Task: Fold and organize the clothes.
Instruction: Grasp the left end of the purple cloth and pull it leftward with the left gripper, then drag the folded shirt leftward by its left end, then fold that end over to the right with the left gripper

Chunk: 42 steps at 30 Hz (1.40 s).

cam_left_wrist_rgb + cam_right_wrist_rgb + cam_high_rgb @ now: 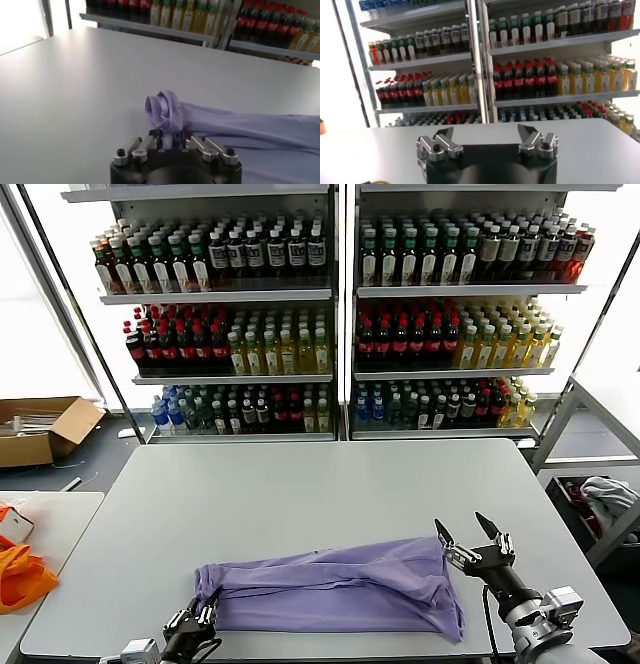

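Lavender T-shirt (335, 592) in left pincer (207, 614); no legible writing.

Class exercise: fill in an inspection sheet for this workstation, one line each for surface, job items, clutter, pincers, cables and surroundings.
Surface: grey table, bare apart from the garment.
Job items: lavender T-shirt lying partly folded, elongated along the near edge.
Clutter: nothing seen on the table.
Pincers: left pincer closing on the T-shirt's bunched left end; right pincer open, just off the shirt's right end, holding nothing.
Cables: a dark cable beside the right arm.
Surroundings: drink shelves behind; cardboard box and orange fabric on the left; pale cloth pile on the right.
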Tool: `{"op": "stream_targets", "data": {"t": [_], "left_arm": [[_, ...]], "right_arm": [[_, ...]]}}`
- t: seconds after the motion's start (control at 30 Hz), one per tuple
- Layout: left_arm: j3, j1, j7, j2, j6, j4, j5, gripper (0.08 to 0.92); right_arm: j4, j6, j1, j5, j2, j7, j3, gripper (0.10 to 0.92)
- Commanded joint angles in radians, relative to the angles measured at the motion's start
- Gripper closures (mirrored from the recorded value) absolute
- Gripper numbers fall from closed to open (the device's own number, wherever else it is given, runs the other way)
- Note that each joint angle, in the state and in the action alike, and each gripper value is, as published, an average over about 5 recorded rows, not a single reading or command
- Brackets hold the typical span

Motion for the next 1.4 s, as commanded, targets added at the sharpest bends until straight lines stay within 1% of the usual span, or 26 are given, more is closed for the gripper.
{"op": "stream_targets", "data": {"t": [0.03, 0.13, 0.2, 0.27, 0.37, 0.53, 0.63, 0.73, 0.8, 0.83, 0.93, 1.0, 1.1, 1.2, 1.3, 1.4], "left_arm": [[-0.016, -0.005, 0.02, -0.007, -0.017, 0.029, -0.002, 0.752], [-0.094, -0.01, 0.055, 0.022, -0.021, 0.021, -0.014, 0.837], [-0.187, -0.019, 0.084, 0.053, -0.022, 0.023, -0.033, 0.883], [-0.302, -0.034, 0.114, 0.096, -0.02, 0.035, -0.072, 0.903], [-0.461, -0.059, 0.149, 0.188, -0.007, 0.077, -0.175, 0.905], [-0.655, -0.087, 0.213, 0.355, 0.0, 0.178, -0.279, 0.905], [-0.721, -0.099, 0.234, 0.431, 0.005, 0.204, -0.315, 0.905], [-0.745, -0.099, 0.229, 0.471, 0.026, 0.165, -0.362, 0.905], [-0.729, -0.088, 0.208, 0.458, 0.037, 0.087, -0.389, 0.905], [-0.709, -0.078, 0.195, 0.44, 0.038, 0.037, -0.399, 0.905], [-0.579, -0.04, 0.158, 0.335, 0.031, -0.112, -0.397, 0.905], [-0.442, -0.03, 0.136, 0.256, 0.021, -0.18, -0.365, 0.905], [-0.231, -0.042, 0.087, 0.176, -0.004, -0.225, -0.304, 0.905], [-0.069, -0.047, 0.035, 0.135, -0.025, -0.243, -0.272, 0.905], [0.03, -0.055, 0.003, 0.121, -0.031, -0.237, -0.261, 0.905], [0.092, -0.076, -0.008, 0.125, -0.034, -0.205, -0.239, 0.905]], "right_arm": [[0.001, -0.001, 0.003, 0.023, -0.001, 0.009, -0.002, 0.203], [0.004, -0.009, 0.004, 0.049, -0.004, 0.017, -0.002, 0.203], [0.006, -0.011, 0.002, 0.056, -0.008, 0.019, -0.002, 0.203], [0.01, -0.01, -0.002, 0.058, -0.011, 0.019, -0.001, 0.203], [0.018, -0.01, -0.006, 0.061, -0.014, 0.018, -0.001, 0.203], [0.026, -0.01, -0.008, 0.06, -0.014, 0.019, -0.01, 0.203], [0.033, -0.01, -0.011, 0.057, -0.013, 0.019, -0.017, 0.203], [0.043, -0.01, -0.013, 0.055, -0.009, 0.019, -0.02, 0.203], [0.052, -0.01, -0.016, 0.053, -0.004, 0.018, -0.022, 0.203], [0.057, -0.009, -0.019, 0.051, 0.0, 0.018, -0.025, 0.203], [0.07, -0.009, -0.029, 0.038, 0.016, 0.016, -0.038, 0.203], [0.079, -0.009, -0.035, 0.028, 0.025, 0.014, -0.046, 0.203], [0.096, -0.009, -0.05, 0.015, 0.035, 0.013, -0.056, 0.203], [0.109, -0.007, -0.073, -0.001, 0.047, 0.009, -0.062, 0.203], [0.115, -0.004, -0.093, -0.013, 0.058, 0.005, -0.061, 0.203], [0.116, -0.001, -0.104, -0.017, 0.06, 0.003, -0.055, 0.203]]}}
